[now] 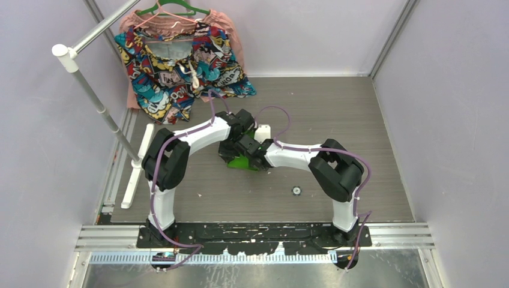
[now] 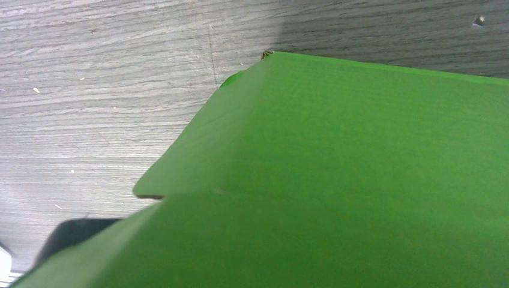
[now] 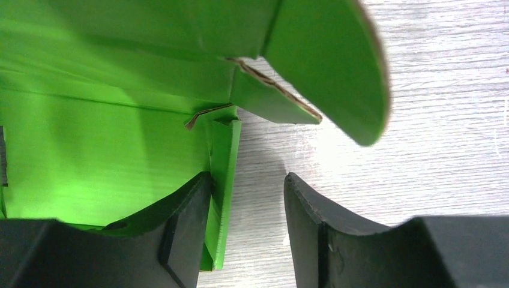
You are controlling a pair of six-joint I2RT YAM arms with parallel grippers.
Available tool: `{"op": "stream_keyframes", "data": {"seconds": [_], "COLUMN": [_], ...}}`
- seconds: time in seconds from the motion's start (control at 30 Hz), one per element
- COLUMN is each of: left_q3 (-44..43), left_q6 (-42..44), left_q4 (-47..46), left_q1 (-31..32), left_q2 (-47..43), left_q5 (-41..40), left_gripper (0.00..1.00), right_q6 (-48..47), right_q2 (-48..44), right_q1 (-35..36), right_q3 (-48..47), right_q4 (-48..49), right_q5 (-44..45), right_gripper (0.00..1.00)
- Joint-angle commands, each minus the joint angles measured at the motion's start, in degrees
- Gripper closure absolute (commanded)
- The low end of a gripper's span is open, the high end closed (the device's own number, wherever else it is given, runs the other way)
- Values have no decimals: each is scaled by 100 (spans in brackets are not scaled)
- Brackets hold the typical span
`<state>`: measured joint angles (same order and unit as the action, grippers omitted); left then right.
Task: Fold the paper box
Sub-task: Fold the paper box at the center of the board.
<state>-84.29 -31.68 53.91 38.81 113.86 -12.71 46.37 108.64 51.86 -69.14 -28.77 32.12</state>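
Resting on grey worktop [image 1: 336,108], lime-green paper box [image 1: 242,162] met by open right jaws; left jaws closed, grip unclear.

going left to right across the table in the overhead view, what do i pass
rack's white foot → left arm's elbow → paper box → small round bit → right arm's elbow
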Motion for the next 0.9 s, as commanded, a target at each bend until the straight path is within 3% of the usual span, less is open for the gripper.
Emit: {"op": "stream_keyframes", "data": {"seconds": [0.0,0.07,0.2,0.57,0.7,0.87], "left_q3": [149,152,141,110,71,41], "left_q6": [-51,-52,-42,3,21,24], "left_q4": [-80,-90,-81,-27,4,39], "left_q1": [206,206,206,209,204,208], "left_q2": [-49,-51,-25,13,21,4], "left_q5": [-41,-32,-30,-74,-74,-93], "left_gripper": [100,100,100,100,100,100], "right_q6": [-55,-62,-20,-13,-47,-71], "right_q2": [109,77,65,-115,-129,-103], "right_q1": [-63,-77,-92,-94,-137,-160], "right_q3": [32,175,436,1078,1068,959], "right_q4": [793,1104,1648,3046,3100,2913], "right_q5": [327,319,378,429,362,343], "right_gripper": [44,41,46,45,44,51]}}
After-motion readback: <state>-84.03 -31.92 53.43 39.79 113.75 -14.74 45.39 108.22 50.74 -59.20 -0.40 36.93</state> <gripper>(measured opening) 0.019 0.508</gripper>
